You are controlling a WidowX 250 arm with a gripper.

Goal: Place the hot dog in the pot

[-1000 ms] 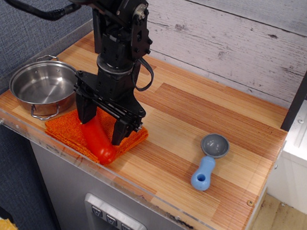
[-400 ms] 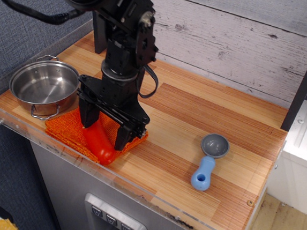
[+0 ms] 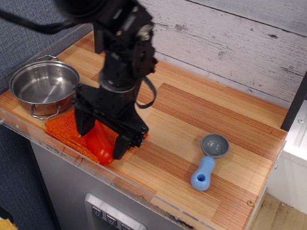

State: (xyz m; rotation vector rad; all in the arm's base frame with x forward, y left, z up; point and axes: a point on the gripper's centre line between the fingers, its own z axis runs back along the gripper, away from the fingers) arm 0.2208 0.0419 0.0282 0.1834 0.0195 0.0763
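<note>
Observation.image: glossy hot dog [image 3: 99,144], steel pot [image 3: 41,86]

On the desk [image 3: 197,108], the pot [image 3: 43,86] sits at ten o'clock of the hot dog [image 3: 100,142], the scoop [image 3: 208,160] at three.

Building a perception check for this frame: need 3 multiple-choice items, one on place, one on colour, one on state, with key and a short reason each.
1. Where does the hot dog lie?
A. on the orange cloth
B. in the pot
C. beside the scoop

2. What colour is the scoop's handle?
A. red
B. blue
C. green

3. What is in the pot?
A. the hot dog
B. the scoop
C. nothing

Key:
1. A: the red sausage rests on the knitted cloth at the front edge, between the fingers of the gripper.
2. B: the handle is light blue under a grey bowl.
3. C: only bare shiny steel shows inside.
</note>
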